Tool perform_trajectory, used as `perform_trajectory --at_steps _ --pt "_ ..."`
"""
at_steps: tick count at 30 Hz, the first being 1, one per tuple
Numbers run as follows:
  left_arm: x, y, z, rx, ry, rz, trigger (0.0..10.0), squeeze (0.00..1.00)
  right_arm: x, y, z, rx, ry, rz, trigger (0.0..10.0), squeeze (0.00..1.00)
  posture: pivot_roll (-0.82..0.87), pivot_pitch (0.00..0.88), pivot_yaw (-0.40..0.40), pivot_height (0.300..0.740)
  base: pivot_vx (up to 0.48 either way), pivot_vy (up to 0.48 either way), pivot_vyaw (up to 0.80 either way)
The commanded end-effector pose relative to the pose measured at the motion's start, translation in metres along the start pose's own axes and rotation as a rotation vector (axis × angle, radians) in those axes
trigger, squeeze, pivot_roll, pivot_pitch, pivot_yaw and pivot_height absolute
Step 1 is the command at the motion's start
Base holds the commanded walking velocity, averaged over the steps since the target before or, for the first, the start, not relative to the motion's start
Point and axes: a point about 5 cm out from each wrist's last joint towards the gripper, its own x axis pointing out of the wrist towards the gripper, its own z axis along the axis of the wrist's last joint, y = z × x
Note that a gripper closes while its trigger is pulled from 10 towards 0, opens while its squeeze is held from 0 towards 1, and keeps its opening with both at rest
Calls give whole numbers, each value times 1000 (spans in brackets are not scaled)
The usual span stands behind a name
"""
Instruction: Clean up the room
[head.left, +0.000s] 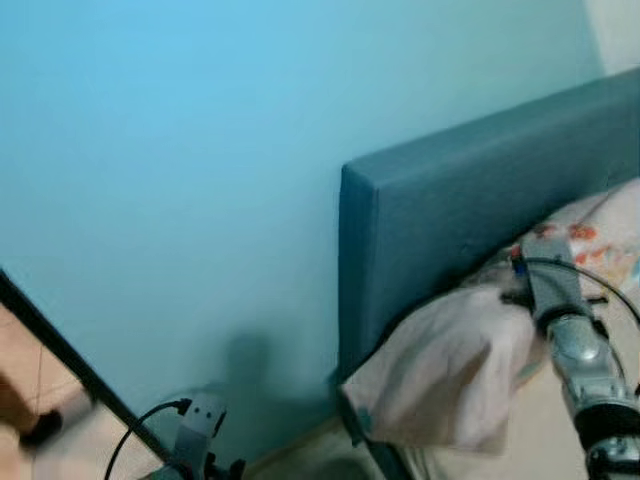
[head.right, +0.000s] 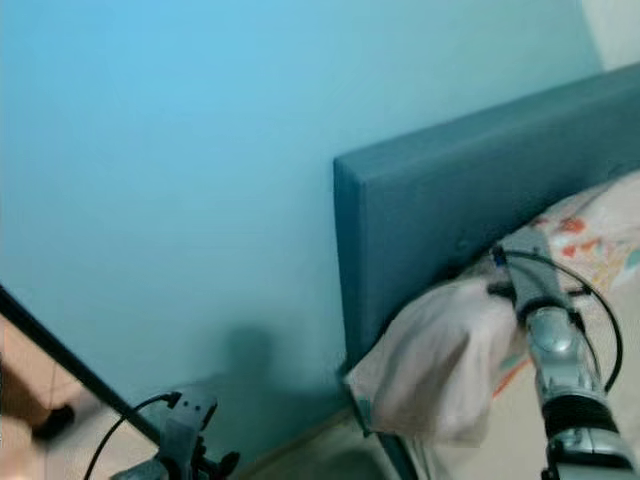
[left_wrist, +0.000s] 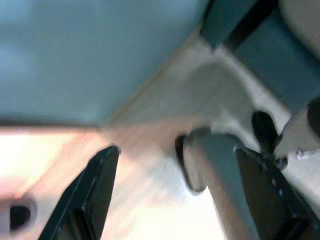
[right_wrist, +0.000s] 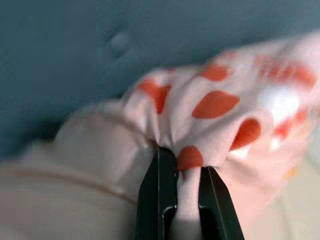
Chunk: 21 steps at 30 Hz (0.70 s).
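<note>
Blurred and cut-off parts

The headboard (head.left: 480, 210) runs off the picture's right edge; the pillow (head.left: 450, 375) is smeared, its right side cropped.

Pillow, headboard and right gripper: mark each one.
pillow (head.left: 450, 375), left eye view, on its pale bulging side.
headboard (head.left: 470, 210), left eye view, on its blue front face.
right gripper (right_wrist: 187, 175), right wrist view, between the fingertips, on the pinched spotted cloth.

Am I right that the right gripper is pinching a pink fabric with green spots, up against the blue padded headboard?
Not quite: the spots are orange-red, not green. The right wrist view shows the right gripper shut on the pink fabric with orange-red spots, close against the blue padded headboard.
</note>
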Motion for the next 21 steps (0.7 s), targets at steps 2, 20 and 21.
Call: perform_trajectory --at_steps 2,20,21 --pt "-9 7 -13 10 30 -7 10000 0 -37 18 -63 -45 217 -2 10000 0 73 121 96 638 0 0 0" --pt "-2 1 -2 11 5 -44 10000 0 -48 -61 -84 -1 434 -487 10000 1000 55 100 95 638 0 0 0" --pt "-2 0 -2 5 3 -45 10000 0 -46 -63 -81 -2 426 -496 10000 1000 52 97 91 638 0 0 0"
